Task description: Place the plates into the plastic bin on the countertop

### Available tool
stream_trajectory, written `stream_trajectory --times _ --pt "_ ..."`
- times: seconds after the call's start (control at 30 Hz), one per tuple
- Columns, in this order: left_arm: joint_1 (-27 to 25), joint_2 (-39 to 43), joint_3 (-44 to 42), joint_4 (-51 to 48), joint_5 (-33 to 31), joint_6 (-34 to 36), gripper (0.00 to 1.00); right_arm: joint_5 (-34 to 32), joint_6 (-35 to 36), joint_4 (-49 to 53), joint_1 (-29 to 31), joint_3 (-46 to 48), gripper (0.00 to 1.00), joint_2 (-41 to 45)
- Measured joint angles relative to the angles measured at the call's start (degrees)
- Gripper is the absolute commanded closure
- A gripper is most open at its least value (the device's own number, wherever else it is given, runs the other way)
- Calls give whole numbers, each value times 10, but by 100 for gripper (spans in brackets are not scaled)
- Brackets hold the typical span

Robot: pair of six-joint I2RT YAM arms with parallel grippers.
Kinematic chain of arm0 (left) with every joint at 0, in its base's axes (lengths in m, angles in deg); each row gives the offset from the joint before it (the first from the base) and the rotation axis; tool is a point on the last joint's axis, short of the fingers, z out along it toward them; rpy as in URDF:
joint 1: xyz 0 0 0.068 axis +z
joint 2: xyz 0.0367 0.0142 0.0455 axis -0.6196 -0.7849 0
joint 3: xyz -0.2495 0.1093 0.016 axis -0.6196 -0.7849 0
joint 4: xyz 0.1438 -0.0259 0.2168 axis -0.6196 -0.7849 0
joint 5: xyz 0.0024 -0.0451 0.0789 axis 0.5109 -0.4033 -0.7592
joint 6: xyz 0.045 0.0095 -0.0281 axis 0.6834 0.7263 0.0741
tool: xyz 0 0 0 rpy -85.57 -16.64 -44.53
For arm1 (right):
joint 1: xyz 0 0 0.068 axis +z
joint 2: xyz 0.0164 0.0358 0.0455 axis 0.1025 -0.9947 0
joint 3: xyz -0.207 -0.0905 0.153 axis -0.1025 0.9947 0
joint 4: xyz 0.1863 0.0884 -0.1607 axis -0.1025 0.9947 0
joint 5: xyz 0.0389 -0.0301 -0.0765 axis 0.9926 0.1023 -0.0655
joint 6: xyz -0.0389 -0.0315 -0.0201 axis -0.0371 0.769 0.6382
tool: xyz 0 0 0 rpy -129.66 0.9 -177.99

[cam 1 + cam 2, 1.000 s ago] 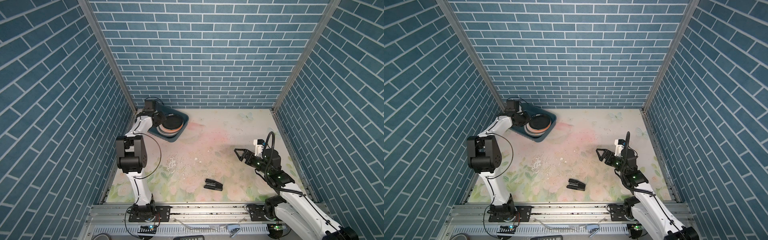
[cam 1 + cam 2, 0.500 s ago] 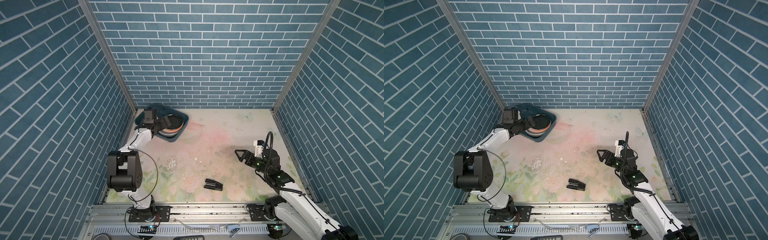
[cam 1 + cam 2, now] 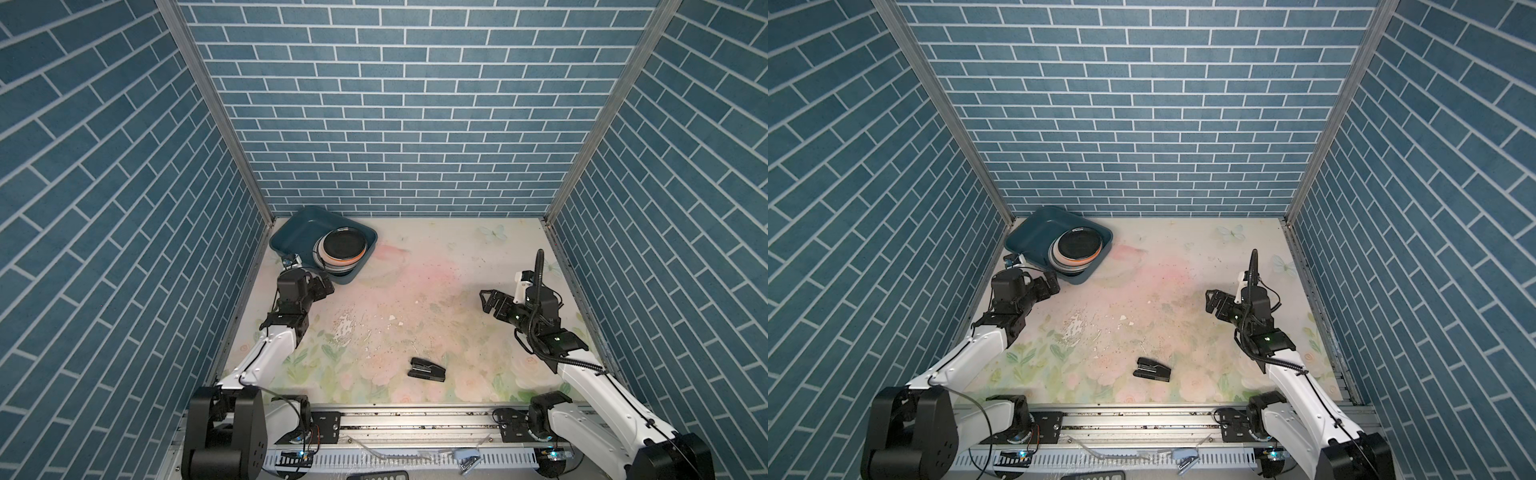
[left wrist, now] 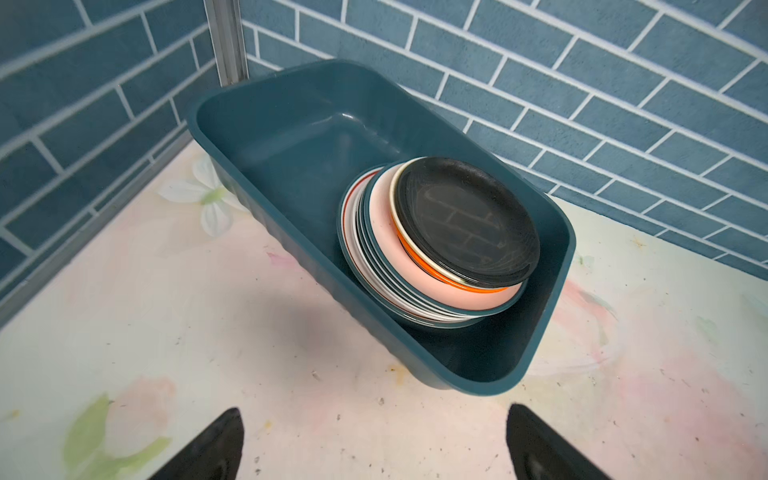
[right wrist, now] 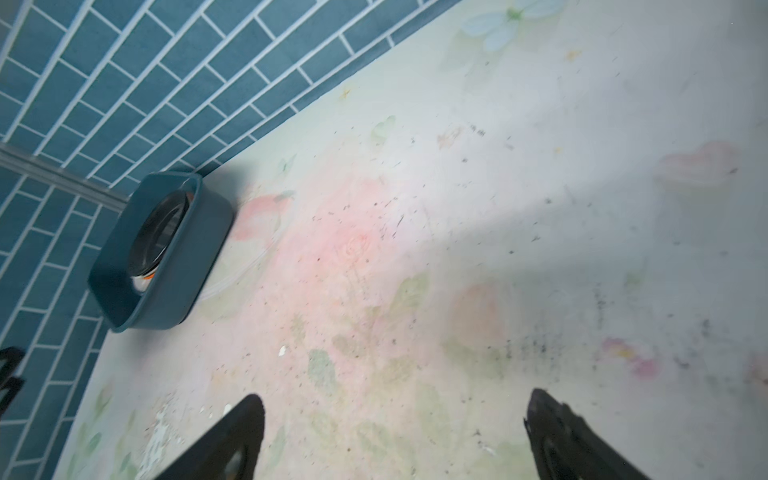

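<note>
The dark teal plastic bin (image 3: 291,235) (image 3: 1034,237) sits in the far left corner of the flowered countertop (image 3: 415,270), touching the back wall. Inside its right half the plates (image 3: 343,249) (image 3: 1079,249) lie in a leaning stack. A black plate (image 4: 465,220) is on top, with orange, pink and teal-rimmed white ones under it. My left gripper (image 3: 326,286) (image 4: 374,415) hovers open and empty just in front of the bin's near corner (image 4: 478,382). My right gripper (image 3: 486,301) (image 5: 395,403) hangs open and empty over the right side, far from the bin (image 5: 183,266).
A small black stapler-like object (image 3: 427,369) (image 3: 1152,369) lies on the countertop near the front edge, between the arms. White flakes and dark specks (image 3: 345,328) litter the middle. Blue brick walls close in the left, back and right sides.
My left gripper has let go and opened, and the arm has drawn back from the bin toward the front. The bin has stayed in the same place. The right arm has barely moved.
</note>
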Motion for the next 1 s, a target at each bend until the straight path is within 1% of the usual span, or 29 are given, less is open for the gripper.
stream_trajectory --times 0.13,0.2,0.3,0.47,0.53,0.63,0.77,0.87,1.0 --pt "0 29 -45 68 -16 43 0 -77 45 -27 -5 22 2 53" --pt "0 18 -62 102 -13 61 1 -119 68 -46 -7 46 2 80" --pt "0 -8 -69 122 -6 85 0 -183 101 -63 -11 86 2 116" --pt "0 -17 -98 189 -10 118 0 -297 117 -96 -21 144 2 157" --pt "0 -19 -120 215 -14 126 0 -330 122 -141 -27 173 2 161" --pt "0 -46 -152 271 -24 137 0 -363 148 -188 -31 198 2 157" --pt "0 -69 -150 262 -30 144 0 -402 191 -236 -35 198 1 129" --pt "0 -74 -145 276 -42 144 0 -422 208 -304 -46 209 2 88" --pt "0 -77 -152 320 -60 154 0 -435 214 -387 -63 230 2 0"
